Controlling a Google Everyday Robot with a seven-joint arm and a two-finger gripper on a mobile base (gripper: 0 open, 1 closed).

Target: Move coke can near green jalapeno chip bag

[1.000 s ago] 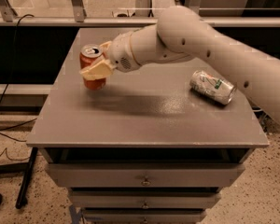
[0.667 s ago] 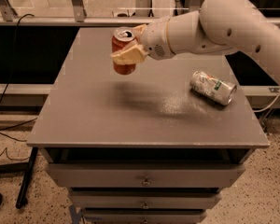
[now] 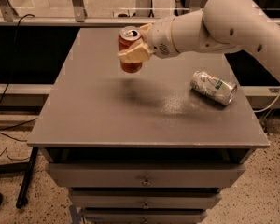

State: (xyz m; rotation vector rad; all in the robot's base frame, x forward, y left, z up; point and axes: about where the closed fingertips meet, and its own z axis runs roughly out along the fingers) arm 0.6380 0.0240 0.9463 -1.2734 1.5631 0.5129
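Observation:
The coke can is red with a silver top and stays upright, lifted above the back middle of the grey table. My gripper reaches in from the right and is shut on the can, with one tan finger across its front. The can's shadow lies on the table below it. The green jalapeno chip bag does not show in the camera view; it is hidden or out of view.
A silver-and-green can lies on its side at the right of the table. My white arm spans the back right. Drawers sit under the tabletop. A rail and cables run behind the table and to its left.
My gripper has carried the coke can up off the table's left side and rightward toward the back middle. The silver-and-green can has not moved.

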